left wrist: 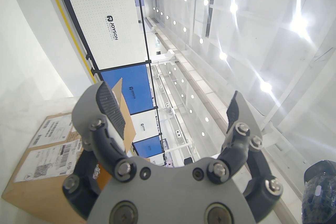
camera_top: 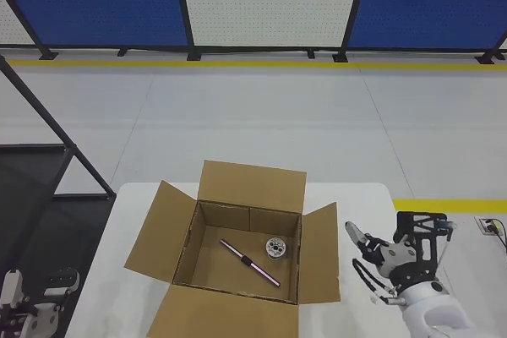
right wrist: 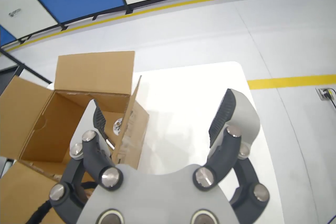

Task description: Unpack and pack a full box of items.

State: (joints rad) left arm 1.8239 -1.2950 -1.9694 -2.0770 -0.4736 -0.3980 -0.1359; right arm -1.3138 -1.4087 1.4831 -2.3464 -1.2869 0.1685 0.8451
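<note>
So the cardboard box (camera_top: 252,184) sits in the middle of the white surface (camera_top: 355,198), all four flaps folded out, its near flap running down to the surface's near edge. Down on the box floor there's a thin rod (camera_top: 249,263) lying on a diagonal, and a small round metal part (camera_top: 275,247) just beside it, closer to the right wall.

My right fingers (right wrist: 223,114) are spread wide with nothing in them. They hang over the right side of the surface, just beside the box's right flap and outside the box, so the rod and the round part are both apart from them, on the other side of that wall.

My left fingers (left wrist: 110,107) are also wide open and empty, off past the surface's left edge near its near-left corner, tipped up at the ceiling, with the box's labelled side close by.
</note>
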